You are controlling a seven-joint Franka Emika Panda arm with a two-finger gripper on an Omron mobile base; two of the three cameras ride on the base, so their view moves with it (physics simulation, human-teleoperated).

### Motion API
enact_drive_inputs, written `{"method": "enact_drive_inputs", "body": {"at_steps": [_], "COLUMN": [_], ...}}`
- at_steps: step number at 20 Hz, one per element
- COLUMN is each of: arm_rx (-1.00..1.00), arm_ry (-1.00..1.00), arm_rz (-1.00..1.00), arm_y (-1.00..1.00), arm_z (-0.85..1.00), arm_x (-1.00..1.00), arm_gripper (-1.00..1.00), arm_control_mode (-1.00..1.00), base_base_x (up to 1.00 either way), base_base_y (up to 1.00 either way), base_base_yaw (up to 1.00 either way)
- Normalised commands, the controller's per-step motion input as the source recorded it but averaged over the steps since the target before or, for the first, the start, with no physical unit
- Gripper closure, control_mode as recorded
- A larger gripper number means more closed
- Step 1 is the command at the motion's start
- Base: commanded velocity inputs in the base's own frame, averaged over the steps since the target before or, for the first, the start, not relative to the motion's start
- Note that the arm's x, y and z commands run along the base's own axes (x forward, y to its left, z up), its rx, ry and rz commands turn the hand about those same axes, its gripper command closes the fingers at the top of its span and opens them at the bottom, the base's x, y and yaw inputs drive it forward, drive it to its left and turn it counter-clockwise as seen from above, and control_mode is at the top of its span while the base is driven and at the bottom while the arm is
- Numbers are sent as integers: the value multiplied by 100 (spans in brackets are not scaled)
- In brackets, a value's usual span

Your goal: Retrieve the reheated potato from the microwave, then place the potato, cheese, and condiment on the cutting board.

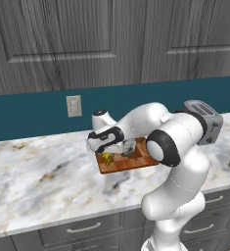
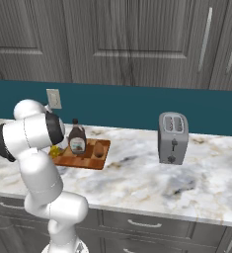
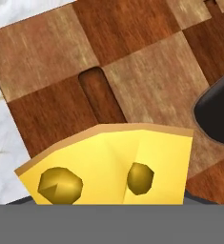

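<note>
The cutting board [image 1: 128, 164] lies on the marble counter, a patchwork of light and dark wood [image 3: 132, 57]. My gripper [image 1: 107, 153] hangs over the board's left end, shut on the cheese [image 3: 113, 164], a yellow wedge with holes that sits between the fingers just above the wood. The cheese [image 2: 55, 150] peeks out beside my forearm. The condiment [image 2: 77, 137], a dark bottle with a black cap, stands upright on the board [image 2: 85, 160], and its dark edge [image 3: 216, 114] shows to the right of the wedge. The potato [image 2: 98, 149], a small tan lump, rests on the board right of the bottle.
A grey toaster [image 2: 173, 131] stands on the counter to the right of the board. A wall outlet [image 1: 74, 105] sits on the teal backsplash behind. Grey cabinets hang above, and drawers run below the counter's front edge.
</note>
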Motion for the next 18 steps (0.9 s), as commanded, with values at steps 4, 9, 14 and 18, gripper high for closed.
{"method": "enact_drive_inputs", "body": {"at_steps": [4,9,14,18], "arm_rx": [0,0,0,0], "arm_ry": [-3,-5,-3,-3], "arm_rz": [-5,-4,-3,-2], "arm_y": [-5,-3,-5,-8], "arm_z": [-13,-12,-14,-15], "arm_x": [5,0,0,0], "arm_gripper": [100,100,100,100], "arm_control_mode": [-100,-100,-100,-100], "base_base_x": [0,0,0,0], "base_base_y": [0,0,0,0], "base_base_yaw": [0,0,0,0]}}
